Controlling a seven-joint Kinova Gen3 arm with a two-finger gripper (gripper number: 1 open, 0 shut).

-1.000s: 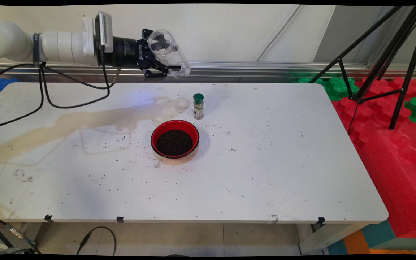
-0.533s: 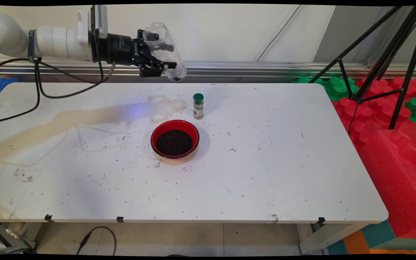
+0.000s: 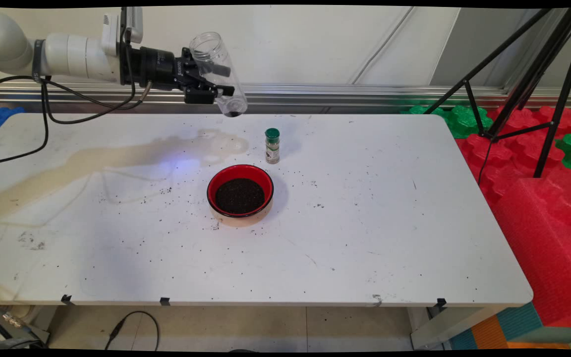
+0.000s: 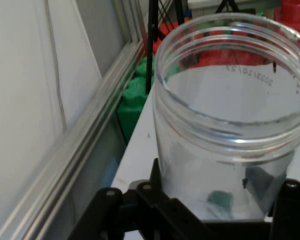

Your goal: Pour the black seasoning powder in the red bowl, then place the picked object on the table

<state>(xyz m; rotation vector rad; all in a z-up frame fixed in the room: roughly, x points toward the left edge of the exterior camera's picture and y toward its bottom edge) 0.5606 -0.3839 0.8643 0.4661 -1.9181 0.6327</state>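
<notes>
My gripper [image 3: 213, 82] hangs high over the table's far left part, shut on a clear plastic jar [image 3: 216, 72]. The jar is tilted, its open mouth up and to the left, its base down toward the table with a few dark grains in it. In the hand view the jar [image 4: 230, 130] fills the frame between the black fingers [image 4: 155, 200]. Below and to the right stand a small spice bottle with a green cap [image 3: 272, 145] and a red bowl [image 3: 240, 191] filled with dark grains.
Dark grains are scattered over the white table [image 3: 365, 223], mostly around the bowl. The arm's shadow [image 3: 117, 163] runs across the table's left part. Black tripod legs [image 3: 513, 74] and red and green foam blocks [image 3: 538, 173] stand to the right. Black cables [image 3: 47, 129] hang from the arm.
The arm has drawn back to the left with the jar. The jar has turned from a steep tilt toward upright, its mouth rising.
</notes>
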